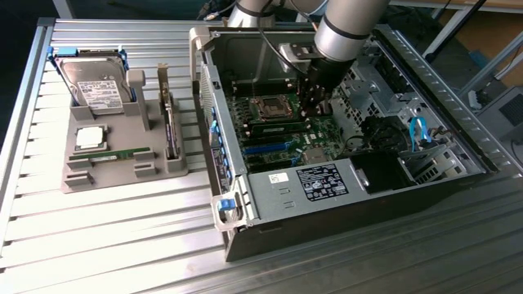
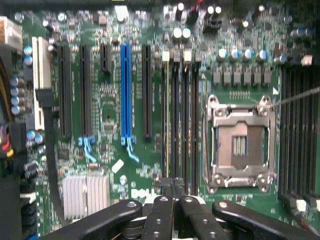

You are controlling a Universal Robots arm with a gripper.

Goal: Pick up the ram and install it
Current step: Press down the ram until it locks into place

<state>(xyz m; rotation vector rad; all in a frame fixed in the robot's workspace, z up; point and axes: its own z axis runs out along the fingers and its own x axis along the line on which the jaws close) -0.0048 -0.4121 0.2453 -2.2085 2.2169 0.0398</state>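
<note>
A green ram stick [image 1: 109,155] lies flat in the grey holder [image 1: 114,177] at the exterior view's left, far from my gripper. My gripper [image 1: 317,109] is down inside the open computer case [image 1: 343,208], just over the memory slots beside the processor socket [image 1: 270,109]. A green strip that looks like a seated ram [image 1: 276,129] stands in one of those slots. In the wrist view my gripper [image 2: 172,188] is shut, its tips pressed together with nothing visible between them, at one end of the long memory slots [image 2: 180,115].
The holder also carries a hard drive [image 1: 97,86], a square silver processor chip [image 1: 90,138] and a dark expansion card [image 1: 170,122]. Case walls, the power supply [image 1: 327,180] and cables with a blue connector [image 1: 418,131] close in around the arm. The empty socket [image 2: 240,145] lies beside the slots.
</note>
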